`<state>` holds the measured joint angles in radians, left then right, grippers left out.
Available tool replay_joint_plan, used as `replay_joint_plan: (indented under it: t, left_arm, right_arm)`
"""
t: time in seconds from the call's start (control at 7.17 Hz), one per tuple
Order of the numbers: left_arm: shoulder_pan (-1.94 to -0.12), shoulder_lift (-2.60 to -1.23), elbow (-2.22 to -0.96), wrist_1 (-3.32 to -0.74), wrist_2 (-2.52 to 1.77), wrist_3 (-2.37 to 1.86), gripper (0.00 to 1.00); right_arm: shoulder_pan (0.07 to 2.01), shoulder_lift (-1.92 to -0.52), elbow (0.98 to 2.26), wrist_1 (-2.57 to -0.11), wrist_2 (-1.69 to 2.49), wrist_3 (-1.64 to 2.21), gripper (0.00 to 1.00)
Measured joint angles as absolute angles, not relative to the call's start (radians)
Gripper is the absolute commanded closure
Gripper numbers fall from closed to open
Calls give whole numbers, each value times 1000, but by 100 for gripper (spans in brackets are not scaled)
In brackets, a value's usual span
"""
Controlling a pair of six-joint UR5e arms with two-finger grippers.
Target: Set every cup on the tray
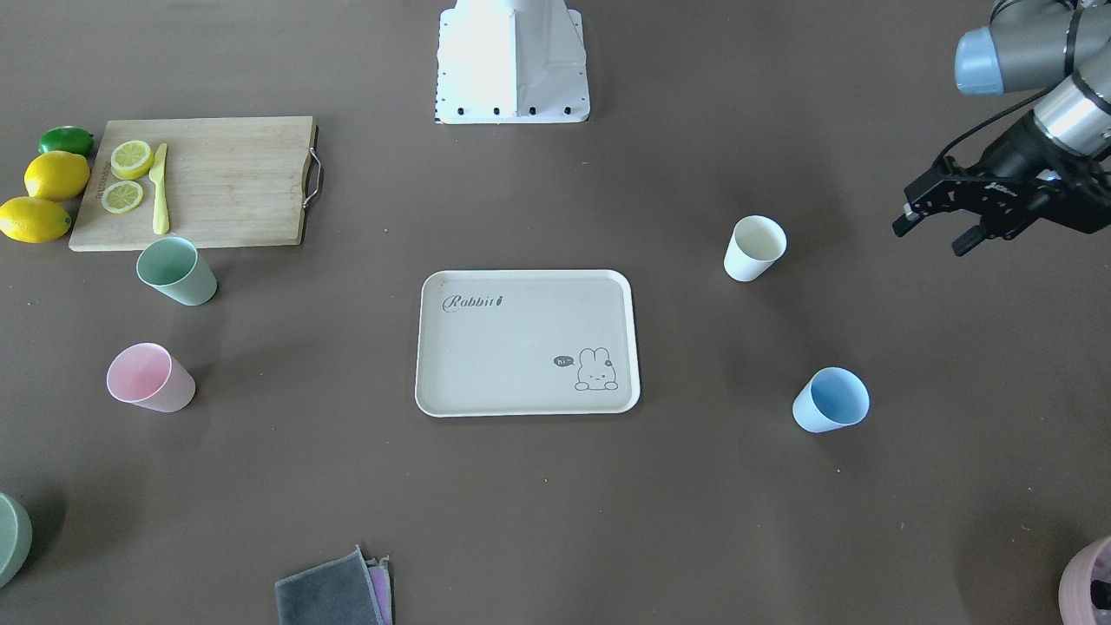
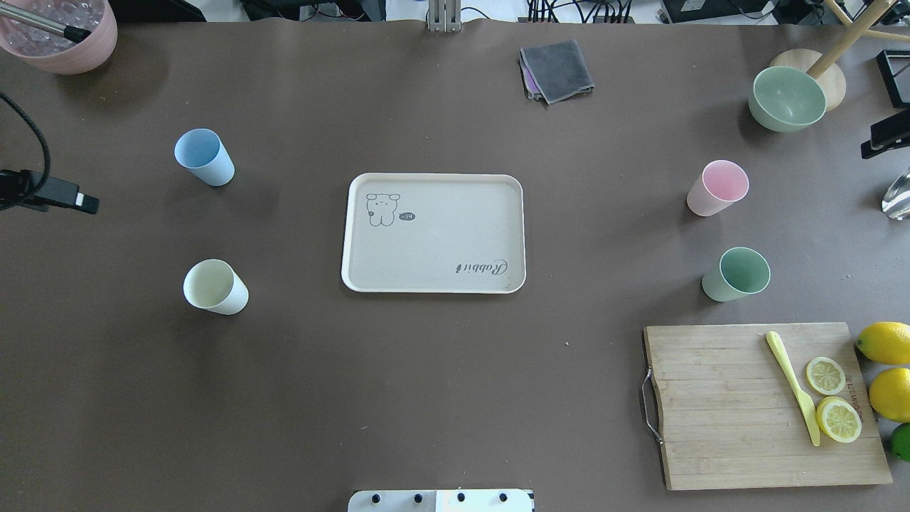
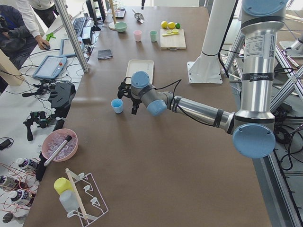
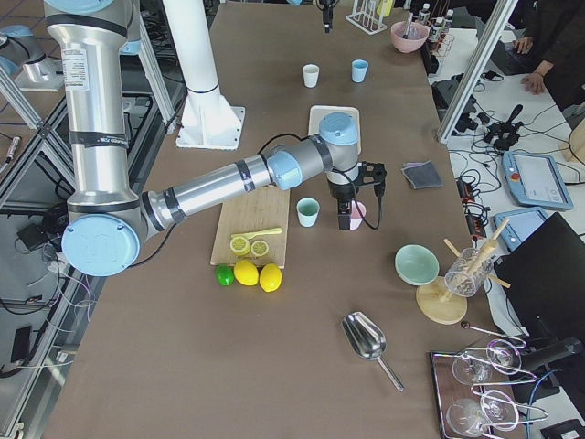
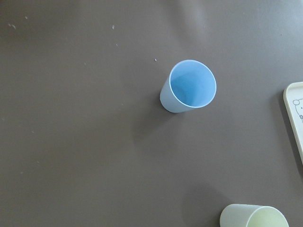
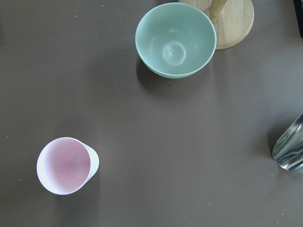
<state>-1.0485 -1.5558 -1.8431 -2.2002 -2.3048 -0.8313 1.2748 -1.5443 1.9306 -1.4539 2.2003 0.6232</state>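
Observation:
The beige tray [image 1: 521, 347] lies at the table's middle with nothing on it. All four cups stand upright on the table, apart from the tray. The cream-white cup [image 1: 753, 249] and the light blue cup [image 1: 831, 400] are on my left side. The pink cup [image 1: 149, 378] and the mint green cup [image 1: 176, 272] are on my right side. My left gripper [image 1: 933, 236] is open and empty, hovering outboard of the cream and blue cups. My right gripper [image 4: 361, 187] hovers near the pink cup [image 4: 352, 215]; it is open.
A wooden cutting board [image 2: 732, 405] holds lemon slices and a yellow knife, with whole lemons [image 2: 885, 343] beside it. A pale green bowl [image 2: 787, 98], a pink bowl [image 2: 60, 35] and a grey cloth [image 2: 557, 70] sit along the far edge. The robot base [image 1: 512, 61] is opposite.

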Motion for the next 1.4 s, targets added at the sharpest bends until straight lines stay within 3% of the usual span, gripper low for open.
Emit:
replay_joint_plan:
  t: [0.28,0.42,0.56,0.7,1.4]
  left_arm:
    - [-849,-1575,-1844,-2220,-2128,-982,2]
    - [-786,-1585,-1841,-2221,-2073,-1015,12]
    - [-754,-1593,-1835,-2221,-2046,-1033,65]
    - [-737,-1595,-1831,-2221,-2032,-1036,97]
    - [-697,-1623,-1839,-2212,-2026,-1025,100]
  right_arm:
    - [1249,-1558,1927,-1413,2185,664,0]
    - [1247,-1563,1926,-1407,2183,663,0]
    - [1246,-1565,1926,-1405,2182,663,0]
    - [1246,-1566,1925,-1404,2182,662,0]
    - [1246,-1566,1924,-1404,2181,661,0]
